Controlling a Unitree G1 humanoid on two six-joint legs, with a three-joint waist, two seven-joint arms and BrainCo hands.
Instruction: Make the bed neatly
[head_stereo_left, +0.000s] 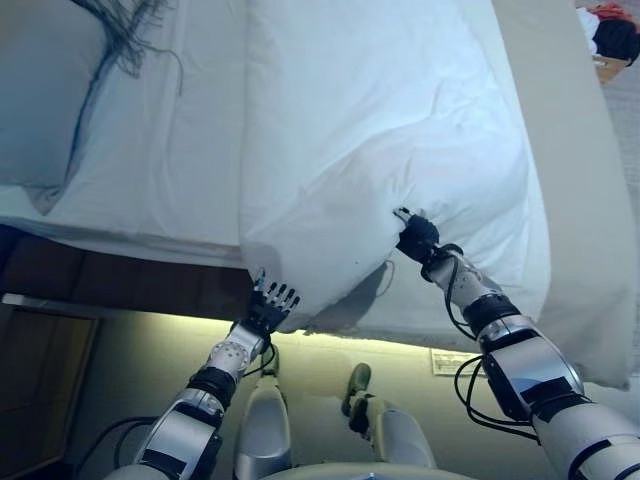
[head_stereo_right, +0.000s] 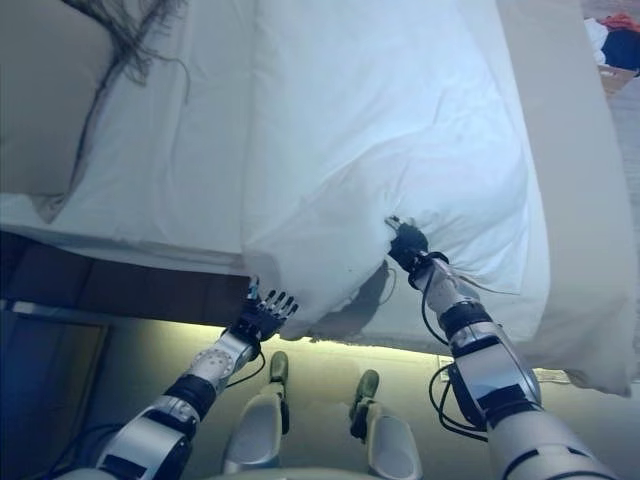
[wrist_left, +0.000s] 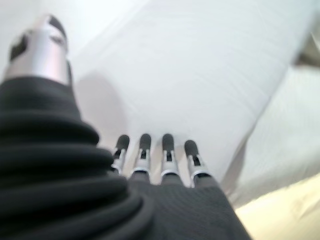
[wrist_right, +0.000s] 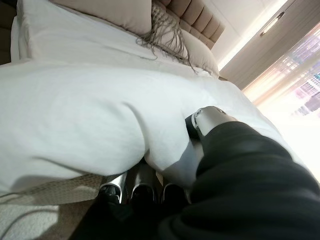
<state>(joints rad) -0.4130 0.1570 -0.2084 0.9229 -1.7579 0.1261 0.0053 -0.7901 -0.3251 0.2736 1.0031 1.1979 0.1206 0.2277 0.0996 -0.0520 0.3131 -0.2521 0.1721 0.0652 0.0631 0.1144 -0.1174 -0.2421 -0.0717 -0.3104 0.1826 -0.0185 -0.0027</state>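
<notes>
A white duvet lies rumpled across the bed, with its near corner hanging over the bed's edge. My right hand is shut on a fold of the duvet near that edge. In the right wrist view its fingers are tucked under the fold and the thumb lies on top. My left hand is open, with straight fingers at the hanging corner of the duvet. I cannot tell whether it touches the cloth.
A pillow with a dark fringed throw lies at the far left. A beige sheet is bare to the right of the duvet. The dark bed frame runs below the mattress. A box of clothes stands far right.
</notes>
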